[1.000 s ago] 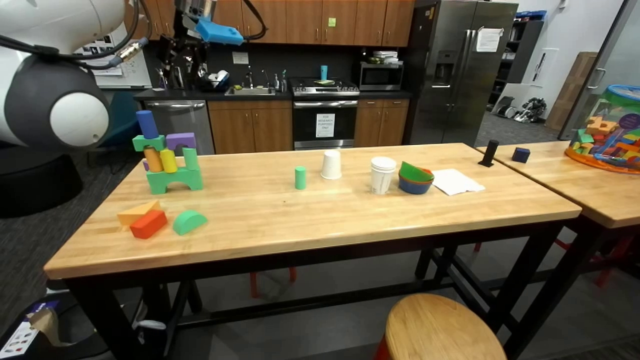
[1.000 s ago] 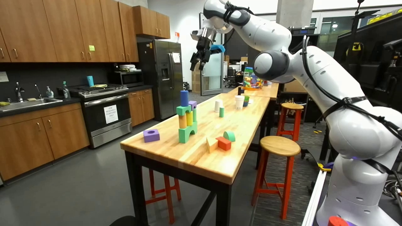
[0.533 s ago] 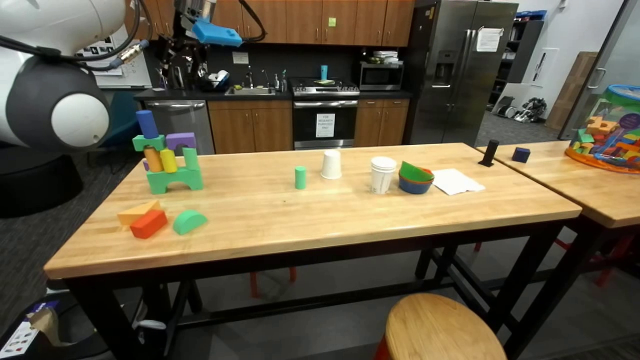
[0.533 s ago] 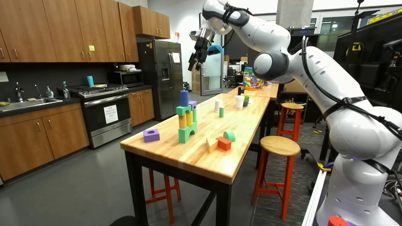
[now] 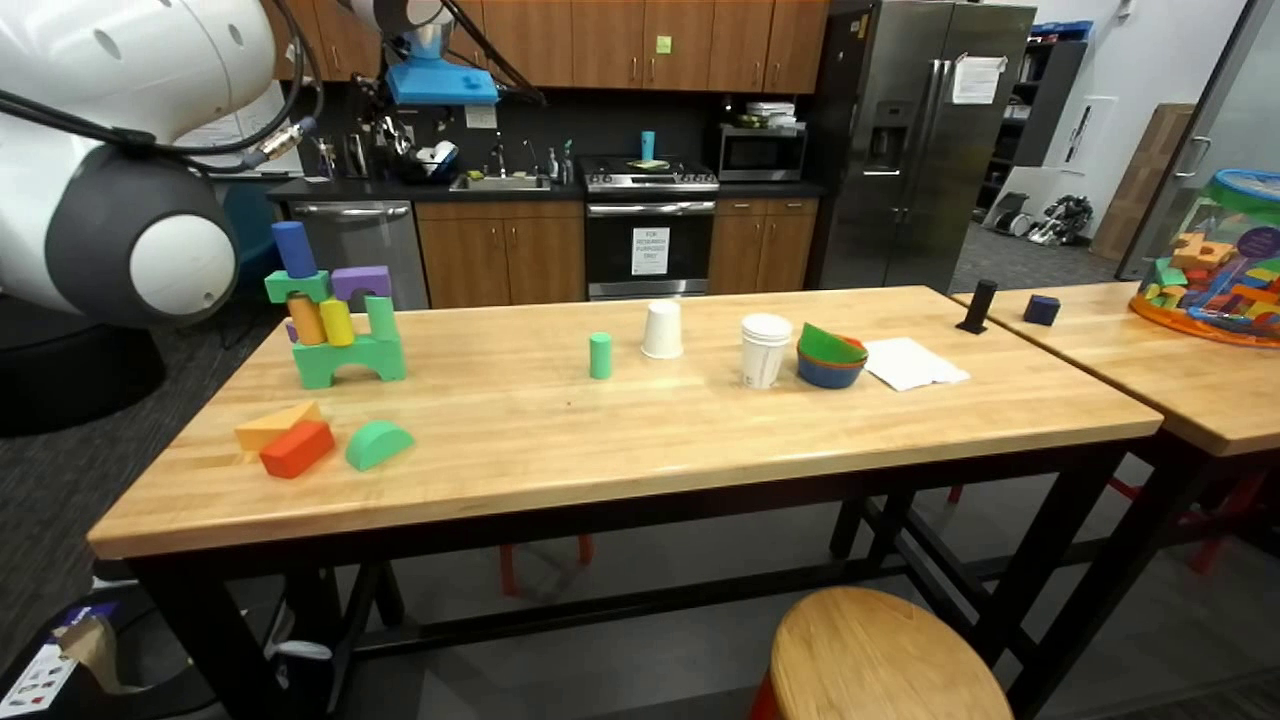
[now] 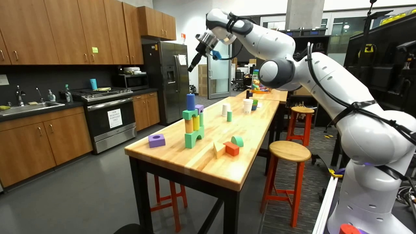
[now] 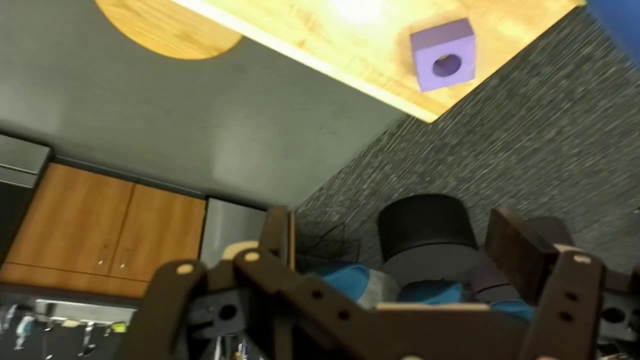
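Note:
In the wrist view my gripper (image 7: 395, 235) is open, its fingers wide apart with nothing between them. An exterior view has the gripper (image 6: 191, 68) high in the air, tilted down, above the height of the block tower. The tower has a green arch (image 6: 194, 136) at its base, orange (image 6: 188, 125) and yellow (image 6: 196, 123) cylinders, a purple arch (image 5: 362, 281) and a blue cylinder (image 6: 190, 101) on top. A purple block with a hole (image 7: 445, 55) lies near the table corner; the tower mostly hides it in an exterior view. Something blue (image 7: 617, 25) cuts into the wrist view's top right.
On the table (image 5: 640, 440) lie an orange wedge (image 5: 277, 424), a red block (image 5: 298, 448) and a green half-round (image 5: 379, 444). Farther along stand a green cylinder (image 5: 600, 355), white cups (image 5: 662, 330), bowls (image 5: 830, 360) and paper (image 5: 912, 363). Stools (image 6: 290, 151) flank the table.
My wrist has turned, so the fingers now look edge-on in an exterior view. The gripper has stayed at about the same height and has shifted toward the tower's side. The blocks have not moved.

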